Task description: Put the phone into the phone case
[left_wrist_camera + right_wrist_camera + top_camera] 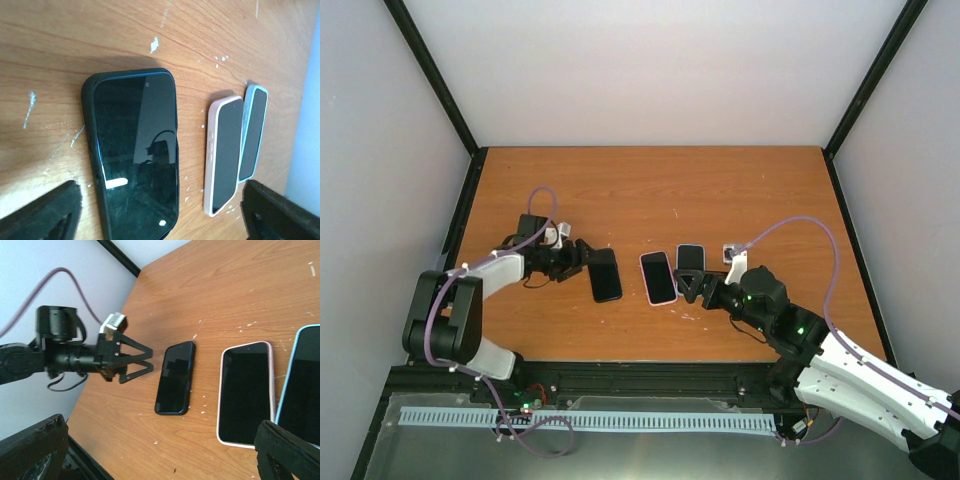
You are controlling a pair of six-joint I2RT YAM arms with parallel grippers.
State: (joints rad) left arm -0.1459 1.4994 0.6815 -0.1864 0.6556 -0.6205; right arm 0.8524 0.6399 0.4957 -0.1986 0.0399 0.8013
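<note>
bench (650,190): orange-brown wood, flecked with small white marks. three phones are laid flat on it, screens up, in a loose row near the middle.

dark phone (137,160): leftmost in the top view, flat on the bench, glass black and reflective. it is ringed by a dark case (89,115), whose raised rim is seen around the top and one long edge. a thin blue line runs between rim and glass. the phone appears seated in the case, though the lower corners are not shown well enough to be sure.

left hand (150,360): fingers are spread wide in a v, with nothing held between them. it is pointed at the dark phone, just off its left side. a strip of bare wood is seen between fingertips and case in the right wrist view.

pink-cased phone (658,277): laid right of the dark phone, apart from it.

blue-cased phone (690,258): laid just beside the pink one on its right, edges close or touching.

right hand (692,290): fingers are opened wide, nothing gripped. it is held well above the blue-cased phone.
</note>
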